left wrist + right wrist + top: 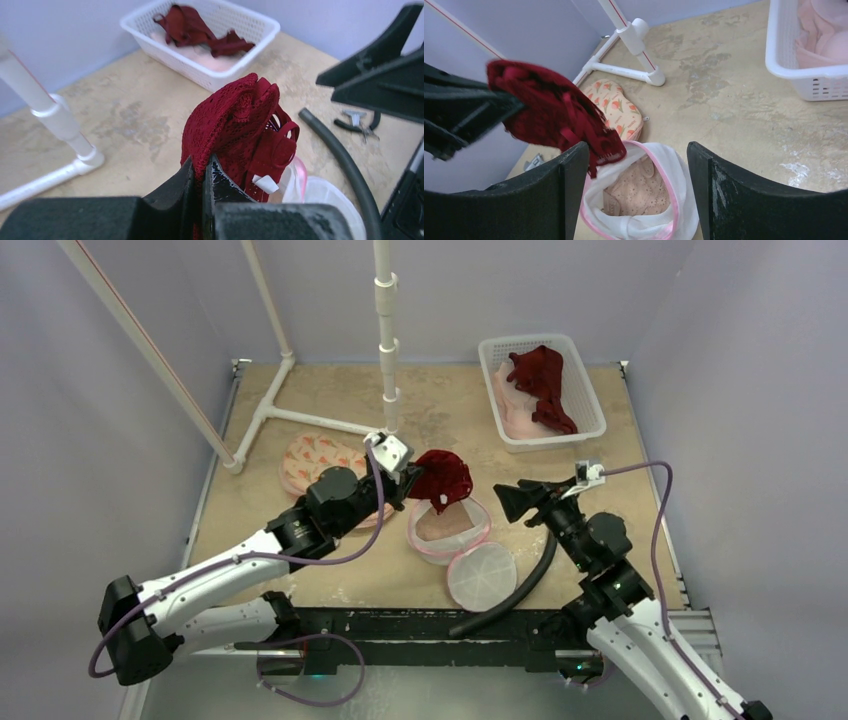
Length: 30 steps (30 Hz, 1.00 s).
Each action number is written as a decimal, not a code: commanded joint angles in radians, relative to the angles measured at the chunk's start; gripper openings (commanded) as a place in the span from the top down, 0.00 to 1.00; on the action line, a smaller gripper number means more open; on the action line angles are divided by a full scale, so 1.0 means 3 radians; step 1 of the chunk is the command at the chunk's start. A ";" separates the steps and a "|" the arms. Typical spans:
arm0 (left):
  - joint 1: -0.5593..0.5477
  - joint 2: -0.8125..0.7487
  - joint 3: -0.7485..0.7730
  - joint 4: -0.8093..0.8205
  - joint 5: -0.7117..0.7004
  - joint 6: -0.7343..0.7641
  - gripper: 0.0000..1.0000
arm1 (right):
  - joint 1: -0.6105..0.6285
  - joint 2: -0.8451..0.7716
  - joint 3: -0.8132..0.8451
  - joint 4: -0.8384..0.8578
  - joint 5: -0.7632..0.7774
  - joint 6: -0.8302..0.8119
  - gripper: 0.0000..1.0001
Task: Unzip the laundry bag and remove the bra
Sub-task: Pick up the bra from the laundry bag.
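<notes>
My left gripper (413,481) is shut on a dark red lace bra (443,478), which hangs just above the open laundry bag (447,543). In the left wrist view the fingers (220,182) pinch the red bra's (235,120) edge. The bag (669,210) is white mesh with a pink rim, its round lid (482,578) folded out toward the front. A beige lace bra (641,187) lies inside it. My right gripper (503,503) stands open just right of the bag with nothing between its fingers; in its own view the gripper (638,152) looks down into the bag.
A white basket (590,390) at the back right holds red and pink bras. A peach-patterned bag (312,462) lies left of my left gripper. A white pipe rack (387,350) stands at the back. A black hose (520,590) curves near the front edge.
</notes>
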 commanded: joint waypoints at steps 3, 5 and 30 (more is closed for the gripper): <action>-0.0019 -0.0265 0.0456 -0.0116 -0.0376 0.0403 1.00 | -0.0013 -0.0169 0.0164 0.0008 -0.0202 -0.0187 0.22; -0.0014 -0.0285 0.0564 -0.0205 -0.0407 0.0429 1.00 | -0.0011 -0.0183 0.0167 0.0091 -0.0347 -0.0187 0.21; 0.0094 -0.0119 0.0493 0.0232 0.1135 -0.1501 1.00 | -0.0013 0.0492 0.0886 0.0538 -0.1544 0.0067 0.14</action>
